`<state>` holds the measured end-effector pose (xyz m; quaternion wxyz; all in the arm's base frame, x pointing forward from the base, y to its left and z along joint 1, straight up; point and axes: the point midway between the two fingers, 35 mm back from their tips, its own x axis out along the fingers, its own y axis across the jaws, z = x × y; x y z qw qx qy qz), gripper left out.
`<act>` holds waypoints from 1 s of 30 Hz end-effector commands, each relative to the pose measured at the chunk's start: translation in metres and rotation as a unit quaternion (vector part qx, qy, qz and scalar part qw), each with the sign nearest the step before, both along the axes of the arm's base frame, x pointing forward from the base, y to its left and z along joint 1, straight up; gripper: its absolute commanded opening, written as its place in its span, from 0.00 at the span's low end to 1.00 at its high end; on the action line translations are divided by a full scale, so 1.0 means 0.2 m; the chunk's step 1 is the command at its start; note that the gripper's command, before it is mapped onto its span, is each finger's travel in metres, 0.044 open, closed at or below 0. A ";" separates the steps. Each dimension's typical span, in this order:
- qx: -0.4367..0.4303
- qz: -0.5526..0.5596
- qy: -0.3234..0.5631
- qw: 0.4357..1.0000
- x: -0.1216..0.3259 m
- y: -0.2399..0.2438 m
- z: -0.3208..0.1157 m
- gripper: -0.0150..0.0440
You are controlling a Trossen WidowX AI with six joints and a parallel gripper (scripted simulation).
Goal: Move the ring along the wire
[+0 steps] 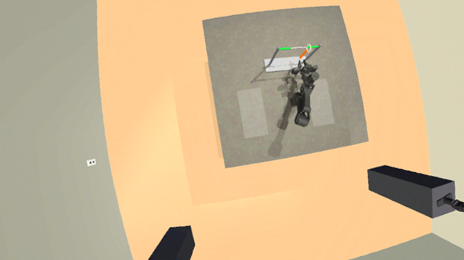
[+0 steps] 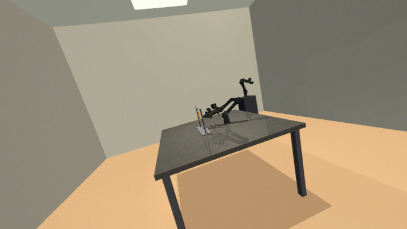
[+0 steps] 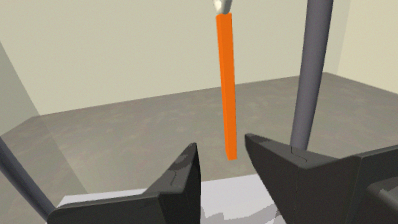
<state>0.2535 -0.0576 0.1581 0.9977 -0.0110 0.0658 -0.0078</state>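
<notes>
The pale ring (image 1: 306,48) hangs on the green part (image 1: 315,47) next to the right post (image 1: 313,53) (image 3: 312,75) in the top view. Its orange handle (image 1: 304,53) (image 2: 199,116) (image 3: 228,85) points down. My gripper (image 1: 302,62) (image 2: 204,116) (image 3: 221,144) is partly open and empty. In the wrist view the handle stands ahead of the fingertips, its lower end in the gap between them, nearer the right finger. The thin grey wire (image 1: 296,47) runs to the other green part (image 1: 284,48) by the left post (image 1: 273,57). The wrist view shows only the ring's bottom.
A white base plate (image 1: 276,66) (image 2: 203,130) carries both posts. In the wrist view the right post stands just beyond the right finger, and the left post (image 3: 25,180) is at the lower left. The table (image 1: 243,42) (image 2: 178,154) surrounds the plate.
</notes>
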 end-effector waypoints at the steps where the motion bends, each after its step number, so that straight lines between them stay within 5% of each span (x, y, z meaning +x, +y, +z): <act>1: 0.008 -0.013 0.015 1.000 -0.02 -0.06 -0.07 0.53; 30: 0.008 -0.014 0.015 1.000 0.14 -0.08 -0.06 0.53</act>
